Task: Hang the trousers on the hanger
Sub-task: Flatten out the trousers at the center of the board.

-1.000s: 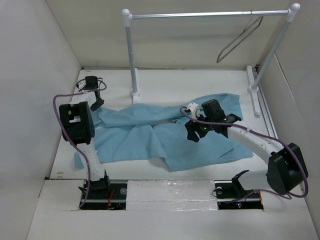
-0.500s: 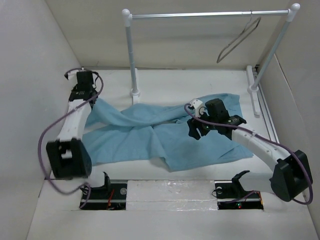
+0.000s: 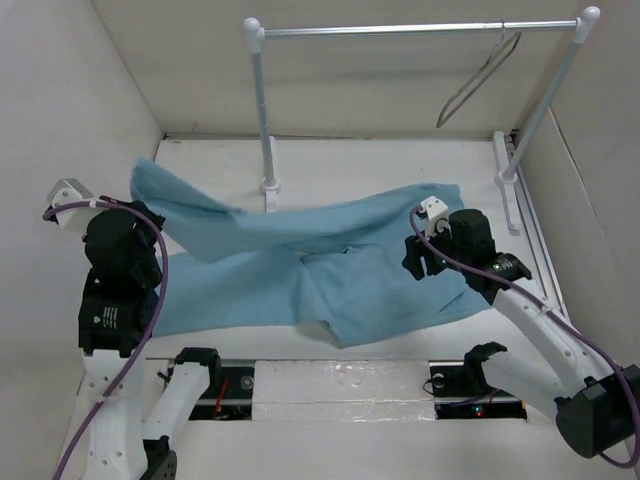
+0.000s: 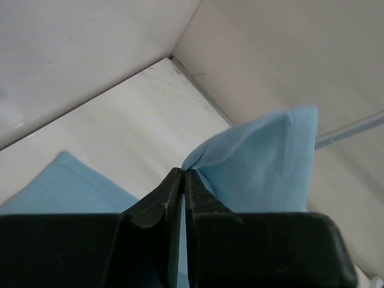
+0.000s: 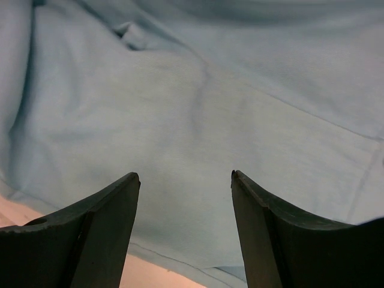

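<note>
The sky-blue trousers [image 3: 330, 270] lie spread across the table. One leg end is lifted at the left. My left gripper [image 3: 150, 212] is shut on that leg end and holds it above the table; in the left wrist view the cloth [image 4: 264, 162] sticks up from my closed left gripper [image 4: 182, 173]. My right gripper [image 3: 414, 256] is open and empty, just above the trousers' waist part; the right wrist view shows flat cloth [image 5: 198, 108] between the fingers [image 5: 114, 204]. The grey wire hanger [image 3: 480, 80] hangs from the rack's bar at the back right.
A rack with white posts [image 3: 262, 110] and a silver bar [image 3: 410, 30] stands at the back. White walls enclose the table on the left [image 3: 60, 120], right and back. The rack's right foot [image 3: 505, 185] lies near the right wall.
My left arm has swung back toward the near left and raised one trouser leg, pulling the cloth straighter. My right gripper has moved to the right over the waist part.
</note>
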Robot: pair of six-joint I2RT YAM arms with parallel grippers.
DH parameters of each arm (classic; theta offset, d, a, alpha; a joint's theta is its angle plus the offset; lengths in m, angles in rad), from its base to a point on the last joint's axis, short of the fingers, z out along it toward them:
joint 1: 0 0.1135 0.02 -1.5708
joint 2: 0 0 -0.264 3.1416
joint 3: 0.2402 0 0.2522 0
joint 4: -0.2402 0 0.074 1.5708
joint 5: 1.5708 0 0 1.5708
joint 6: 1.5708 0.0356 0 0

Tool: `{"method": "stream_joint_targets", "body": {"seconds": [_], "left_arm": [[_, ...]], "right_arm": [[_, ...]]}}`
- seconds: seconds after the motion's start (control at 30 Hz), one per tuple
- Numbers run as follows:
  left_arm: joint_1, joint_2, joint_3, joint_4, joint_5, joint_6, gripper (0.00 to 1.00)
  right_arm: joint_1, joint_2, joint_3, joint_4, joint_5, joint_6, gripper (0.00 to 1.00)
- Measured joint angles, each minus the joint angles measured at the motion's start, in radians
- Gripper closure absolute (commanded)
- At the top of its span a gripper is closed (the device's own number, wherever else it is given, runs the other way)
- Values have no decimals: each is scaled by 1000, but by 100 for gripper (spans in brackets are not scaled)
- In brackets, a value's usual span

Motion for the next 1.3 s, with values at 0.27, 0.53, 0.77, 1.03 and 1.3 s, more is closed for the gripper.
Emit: {"method": "stream_joint_targets", "body": {"seconds": [0.27, 0.53, 0.77, 1.03, 1.3], "left_arm": [[0, 61, -58, -35, -61, 1, 100], [66, 607, 124, 102, -116, 76, 100], [165, 1269, 616, 64, -108, 106, 93], [241, 1336, 591, 15, -34, 81, 24], [63, 1022, 254, 231, 63, 92, 29]], "right_arm": [[-65, 78, 88, 0, 5, -32, 31], [-155, 222, 131, 11, 18, -32, 31], [-321, 230, 114, 55, 28, 23, 48], [-519, 385, 94, 236, 5, 74, 33], [-637, 743, 267, 298, -84, 83, 27]]}}
